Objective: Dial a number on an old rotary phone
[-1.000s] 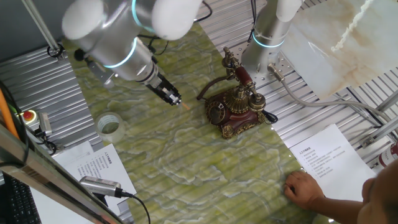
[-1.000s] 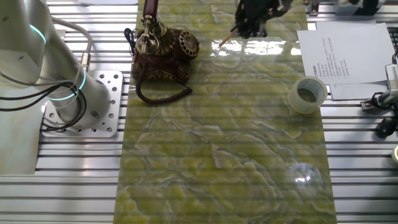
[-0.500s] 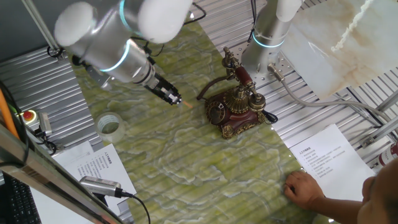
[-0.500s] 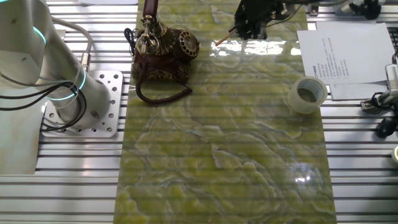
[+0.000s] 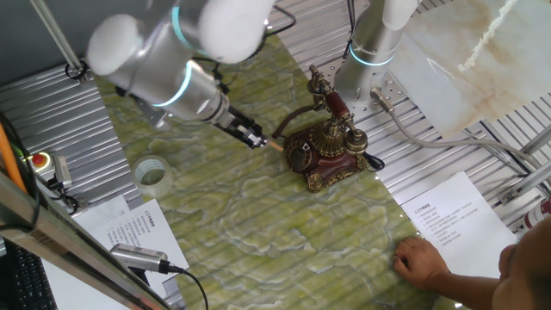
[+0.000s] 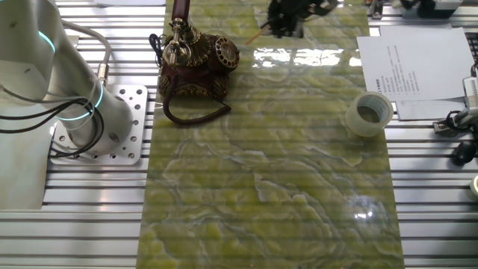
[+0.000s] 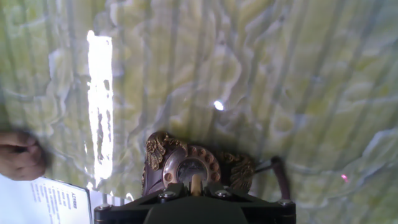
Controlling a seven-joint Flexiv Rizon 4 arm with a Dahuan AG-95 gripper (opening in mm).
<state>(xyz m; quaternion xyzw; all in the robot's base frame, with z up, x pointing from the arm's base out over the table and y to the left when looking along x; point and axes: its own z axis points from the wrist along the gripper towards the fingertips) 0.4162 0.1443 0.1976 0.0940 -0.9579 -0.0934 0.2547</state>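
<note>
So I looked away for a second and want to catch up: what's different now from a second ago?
The gripper, holding a thin wooden stick, swung toward the old rotary phone; the stick's tip now nears its dial. The phone, tape roll and papers stayed put.

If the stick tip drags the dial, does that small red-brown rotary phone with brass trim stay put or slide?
The small red-brown rotary phone with brass trim will probably slide some: it sits on little feet on a glossy green marbled mat showing glare. Its tall cradle and raised handset suggest top-heaviness, so a high push might rock it. Nothing visibly pins it down.
</note>
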